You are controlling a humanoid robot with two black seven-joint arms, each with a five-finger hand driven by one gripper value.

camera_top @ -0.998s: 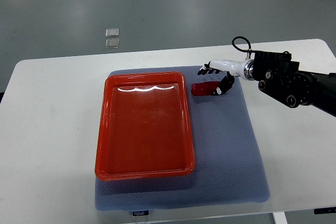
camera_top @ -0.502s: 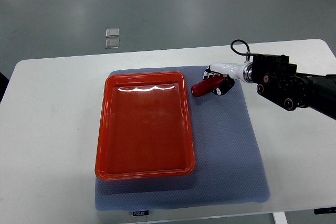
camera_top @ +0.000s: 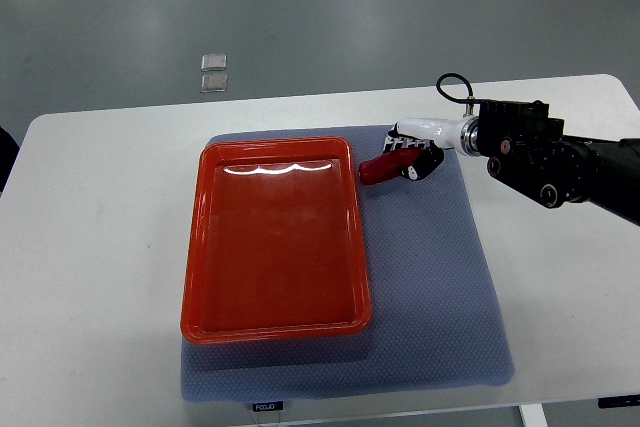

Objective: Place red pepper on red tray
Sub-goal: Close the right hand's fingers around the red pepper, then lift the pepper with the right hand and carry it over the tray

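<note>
Right hand clamped on the red pepper, just off the tray's corner

The right hand (camera_top: 412,152) has its fingers closed around the stem end of the red pepper (camera_top: 378,169), which sits at two o'clock of the red tray (camera_top: 200,247), over the blue mat (camera_top: 430,277). It looks light, smooth and likely slippery; gripping mid-body would seem steadier than the end

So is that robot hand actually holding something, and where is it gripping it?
Yes: the right hand grips the red pepper by its right end.

right arm (camera_top: 590,172) cut off, red pepper (camera_top: 380,168) half-hidden
</note>
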